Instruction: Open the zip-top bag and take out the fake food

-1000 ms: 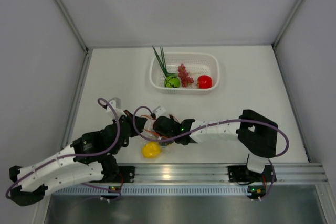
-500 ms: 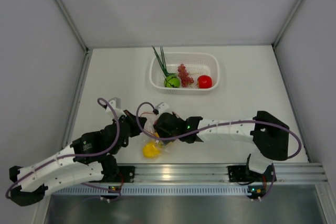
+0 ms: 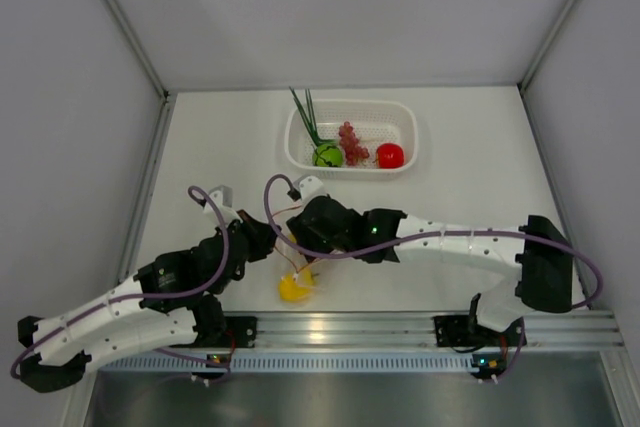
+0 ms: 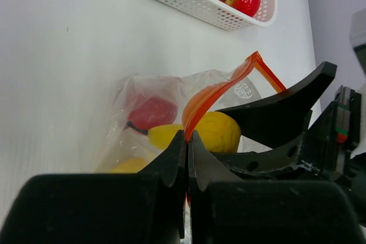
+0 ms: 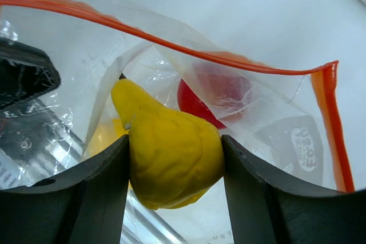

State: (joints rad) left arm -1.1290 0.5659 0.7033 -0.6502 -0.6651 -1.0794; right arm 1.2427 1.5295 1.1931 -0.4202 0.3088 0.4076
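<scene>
The zip-top bag point(image 5: 274, 118) lies crinkled on the white table, its mouth open. My left gripper point(image 4: 187, 135) is shut on its orange-red zip strip point(image 4: 211, 98), holding that edge up. My right gripper point(image 5: 174, 141) reaches into the mouth and is shut on a yellow pear-shaped piece of fake food point(image 5: 174, 161). Behind it in the bag lies a red round fruit point(image 5: 214, 98). A second yellow piece point(image 3: 295, 288) sits low in the bag near the table's front edge. From above, both grippers meet over the bag point(image 3: 290, 259).
A white perforated basket point(image 3: 405, 117) stands at the back centre, holding a green ball point(image 3: 328, 155), purplish grapes point(image 3: 350, 142), a red fruit point(image 3: 390, 155) and green stalks point(image 3: 305, 112). The metal rail point(image 3: 400, 332) runs along the near edge.
My right gripper has risen and narrowed onto the yellow fruit. The bag's low end has shifted a little. The left gripper has kept its hold.
</scene>
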